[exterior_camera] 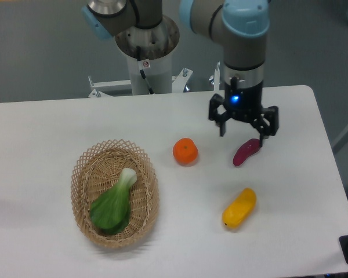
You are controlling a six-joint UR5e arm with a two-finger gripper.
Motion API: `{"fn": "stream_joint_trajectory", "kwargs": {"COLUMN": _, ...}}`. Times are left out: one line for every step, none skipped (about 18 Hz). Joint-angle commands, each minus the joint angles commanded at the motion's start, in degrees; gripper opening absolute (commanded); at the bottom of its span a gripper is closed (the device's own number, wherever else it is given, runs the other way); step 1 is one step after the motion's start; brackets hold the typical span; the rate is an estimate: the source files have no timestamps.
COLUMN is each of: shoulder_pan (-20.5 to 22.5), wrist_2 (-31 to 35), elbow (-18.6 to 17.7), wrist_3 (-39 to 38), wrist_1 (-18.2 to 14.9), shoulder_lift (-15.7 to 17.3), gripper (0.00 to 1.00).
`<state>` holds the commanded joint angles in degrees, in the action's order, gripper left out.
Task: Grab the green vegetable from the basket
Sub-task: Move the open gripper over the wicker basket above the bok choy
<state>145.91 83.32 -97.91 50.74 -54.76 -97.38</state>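
My claw (242,126) hangs spread and empty at upper right; sweeping low toward the green vegetable (112,202) at lower left, I risk knocking the orange (185,151) or snagging the basket (84,174) rim.

I cannot read any words or numbers here. There is a small white sticker with a red mark (145,64) on my round grey metal base post (144,52), but it is too small for me to read.

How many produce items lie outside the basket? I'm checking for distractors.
3: an orange mid-table, a purple sweet potato right of it, and a yellow vegetable nearer the front. None seem hidden.
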Motion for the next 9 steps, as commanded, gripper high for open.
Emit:
{"fn": "stream_joint_trajectory", "kwargs": {"shoulder_pan": -1.2, "wrist_2": -0.2, "elbow": 0.1, "wrist_3": -2.0, "wrist_1": 0.7, "shoulder_lift": -0.3, "gripper": 1.00}}
{"fn": "stream_joint_trajectory", "kwargs": {"shoulder_pan": -2.6, "wrist_2": -0.4, "elbow": 0.3, "wrist_3": -3.8, "wrist_1": 1.5, "shoulder_lift": -0.5, "gripper": 1.00}}
{"fn": "stream_joint_trajectory", "kwargs": {"shoulder_pan": -3.8, "wrist_2": -0.6, "elbow": 0.5, "wrist_3": -6.5, "wrist_1": 2.2, "shoulder_lift": -0.6, "gripper": 1.00}}
{"fn": "stream_joint_trajectory", "kwargs": {"shoulder_pan": -4.3, "wrist_2": -0.6, "elbow": 0.4, "wrist_3": -9.3, "wrist_1": 2.6, "shoulder_lift": -0.7, "gripper": 1.00}}
{"fn": "stream_joint_trajectory", "kwargs": {"shoulder_pan": -5.1, "wrist_2": -0.6, "elbow": 0.3, "wrist_3": -11.0, "wrist_1": 3.0, "shoulder_lift": -0.7, "gripper": 1.00}}
{"fn": "stream_joint_trajectory", "kwargs": {"shoulder_pan": -6.0, "wrist_2": -0.6, "elbow": 0.3, "wrist_3": -11.6, "wrist_1": 3.0, "shoulder_lift": -0.7, "gripper": 1.00}}
{"fn": "stream_joint_trajectory", "kwargs": {"shoulder_pan": -6.9, "wrist_2": -0.6, "elbow": 0.4, "wrist_3": -11.8, "wrist_1": 3.1, "shoulder_lift": -1.0, "gripper": 1.00}}
{"fn": "stream_joint_trajectory", "kwargs": {"shoulder_pan": -7.6, "wrist_2": -0.7, "elbow": 0.4, "wrist_3": -11.9, "wrist_1": 3.0, "shoulder_lift": -1.1, "gripper": 1.00}}
{"fn": "stream_joint_trajectory", "kwargs": {"shoulder_pan": -8.4, "wrist_2": -0.7, "elbow": 0.1, "wrist_3": -11.9, "wrist_1": 2.9, "shoulder_lift": -1.1, "gripper": 1.00}}
